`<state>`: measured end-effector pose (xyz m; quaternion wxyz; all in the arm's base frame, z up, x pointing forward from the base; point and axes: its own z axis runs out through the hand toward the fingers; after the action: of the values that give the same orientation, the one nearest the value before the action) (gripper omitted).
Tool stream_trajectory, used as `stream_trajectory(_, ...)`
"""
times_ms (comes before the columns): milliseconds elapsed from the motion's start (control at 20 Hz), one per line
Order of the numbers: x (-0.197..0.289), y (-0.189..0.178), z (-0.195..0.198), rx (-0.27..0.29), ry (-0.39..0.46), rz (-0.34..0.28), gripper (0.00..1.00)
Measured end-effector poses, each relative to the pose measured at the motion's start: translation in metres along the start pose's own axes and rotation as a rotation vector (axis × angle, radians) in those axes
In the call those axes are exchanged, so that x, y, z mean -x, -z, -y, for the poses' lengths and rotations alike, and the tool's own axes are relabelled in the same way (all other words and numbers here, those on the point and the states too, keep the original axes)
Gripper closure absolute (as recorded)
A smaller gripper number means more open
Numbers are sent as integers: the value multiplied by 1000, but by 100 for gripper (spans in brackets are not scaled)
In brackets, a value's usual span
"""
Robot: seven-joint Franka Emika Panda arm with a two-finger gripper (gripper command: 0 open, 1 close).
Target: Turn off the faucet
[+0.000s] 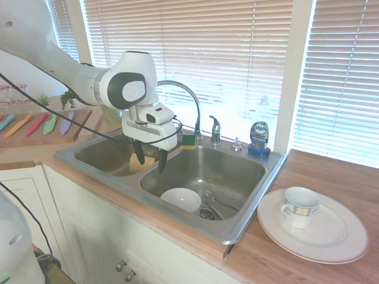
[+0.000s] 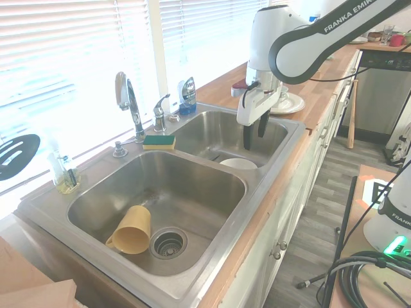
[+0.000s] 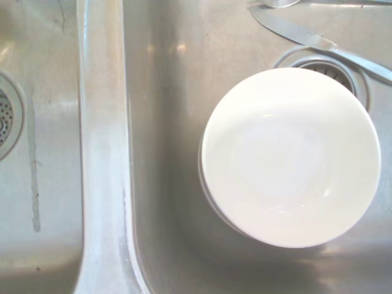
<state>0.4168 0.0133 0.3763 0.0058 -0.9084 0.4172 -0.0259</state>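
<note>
Wrist view looked straight down on brushed steel: a smooth, round white bowl sat in one basin of the sink, partly covering the ringed drain, with a flat steel knife lying just past it. A rounded metal divider ran between the two basins.

From the first exterior view, the claw hung over that divider near the sink's front rim, its two dark fingers pointing down, spread apart and gripping nothing. The faucet, a thin chrome tube bent in a high arch, rose from the sink's back ledge behind the claw. Its small chrome lever stood apart on the ledge, well clear of the claw.

A green and yellow sponge rested on the ledge at the faucet's base, and a blue soap bottle stood further along, beyond the lever. In the other basin a yellow plastic cup lay tipped on its side beside the drain.

On the wooden bench, a wide white plate carried an upright mug.
</note>
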Motion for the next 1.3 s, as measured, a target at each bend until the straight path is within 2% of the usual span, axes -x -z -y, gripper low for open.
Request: stream_trajectory(1300,-12,7,4,-14,-26,-15,100)
